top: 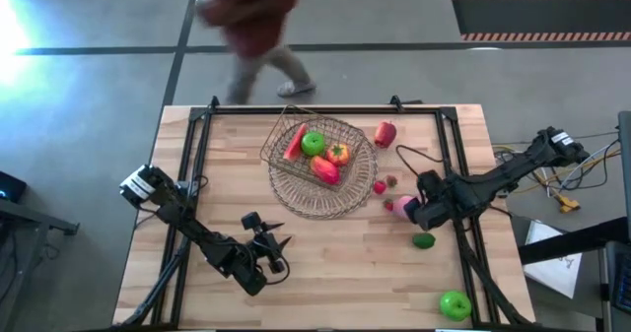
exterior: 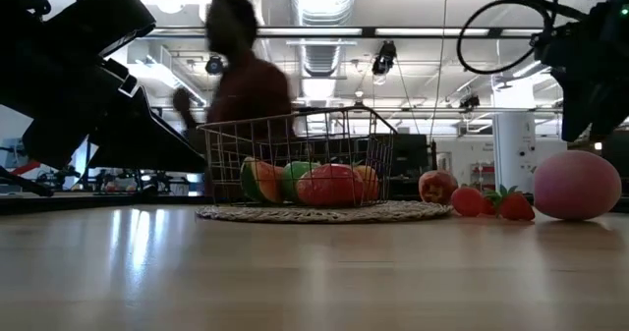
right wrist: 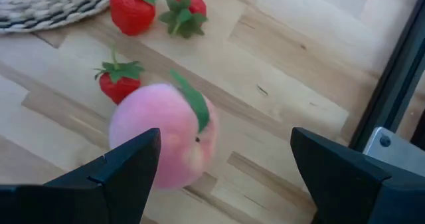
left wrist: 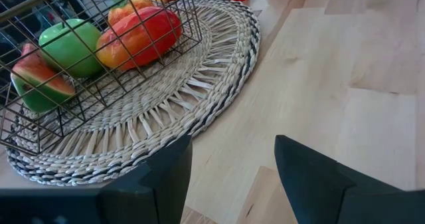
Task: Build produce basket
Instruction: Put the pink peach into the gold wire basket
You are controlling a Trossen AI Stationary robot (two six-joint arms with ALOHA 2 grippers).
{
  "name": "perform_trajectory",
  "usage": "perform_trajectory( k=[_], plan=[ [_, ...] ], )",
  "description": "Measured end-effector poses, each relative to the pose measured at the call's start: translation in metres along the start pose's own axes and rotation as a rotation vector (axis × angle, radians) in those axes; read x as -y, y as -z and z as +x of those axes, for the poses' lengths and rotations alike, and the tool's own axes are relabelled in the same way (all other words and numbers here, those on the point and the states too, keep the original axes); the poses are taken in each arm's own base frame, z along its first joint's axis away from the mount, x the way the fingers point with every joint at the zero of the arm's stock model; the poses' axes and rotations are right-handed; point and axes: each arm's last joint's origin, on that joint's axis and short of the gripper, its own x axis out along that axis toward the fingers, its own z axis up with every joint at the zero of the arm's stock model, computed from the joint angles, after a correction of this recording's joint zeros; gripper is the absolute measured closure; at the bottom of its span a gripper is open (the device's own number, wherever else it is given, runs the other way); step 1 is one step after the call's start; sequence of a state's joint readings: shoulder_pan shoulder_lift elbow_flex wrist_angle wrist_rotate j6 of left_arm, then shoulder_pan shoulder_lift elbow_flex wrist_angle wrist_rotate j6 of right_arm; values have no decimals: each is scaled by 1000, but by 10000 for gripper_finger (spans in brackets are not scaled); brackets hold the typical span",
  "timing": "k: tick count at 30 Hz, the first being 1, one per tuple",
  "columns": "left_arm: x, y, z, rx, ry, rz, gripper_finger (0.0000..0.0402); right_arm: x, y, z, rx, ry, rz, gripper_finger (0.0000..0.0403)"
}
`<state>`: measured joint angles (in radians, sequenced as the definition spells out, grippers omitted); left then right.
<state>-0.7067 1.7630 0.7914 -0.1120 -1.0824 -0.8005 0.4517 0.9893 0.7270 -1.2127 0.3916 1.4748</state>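
The wire basket (top: 317,145) stands on a round woven tray (top: 325,202) at the table's far middle. It holds a watermelon slice (left wrist: 40,84), a green apple (left wrist: 72,46), a red pepper (left wrist: 141,32) and an orange piece (top: 339,155). On the table to its right lie a red apple (top: 385,133), strawberries (right wrist: 133,11), a pink peach (right wrist: 163,134), a dark green piece (top: 423,239) and a green apple (top: 455,304). My right gripper (right wrist: 226,137) is open just above the peach, which rests on the table. My left gripper (left wrist: 232,144) is open and empty near the tray's near edge.
A person (top: 256,27) moves past beyond the table's far edge. Black frame rails (top: 192,145) run along the table's left and right sides. Bare wood lies in front of the tray (top: 345,273).
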Motion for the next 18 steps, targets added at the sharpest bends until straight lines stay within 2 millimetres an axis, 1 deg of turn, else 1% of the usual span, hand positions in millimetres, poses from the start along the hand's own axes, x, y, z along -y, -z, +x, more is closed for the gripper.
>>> perform_trajectory(
  k=[3,8,13,16,18],
  plan=[
    [0,0,0,0,0,0,203,3,3,2,-18,-25,10,76],
    [0,0,0,0,0,0,203,0,4,3,-59,-64,-46,76],
    [0,0,0,0,0,1,203,-15,8,13,-73,-236,-96,76],
    [0,0,0,0,0,3,203,-23,11,19,-70,-336,-106,76],
    [0,0,0,0,0,4,203,-28,11,20,-56,-401,-100,76]
  ],
)
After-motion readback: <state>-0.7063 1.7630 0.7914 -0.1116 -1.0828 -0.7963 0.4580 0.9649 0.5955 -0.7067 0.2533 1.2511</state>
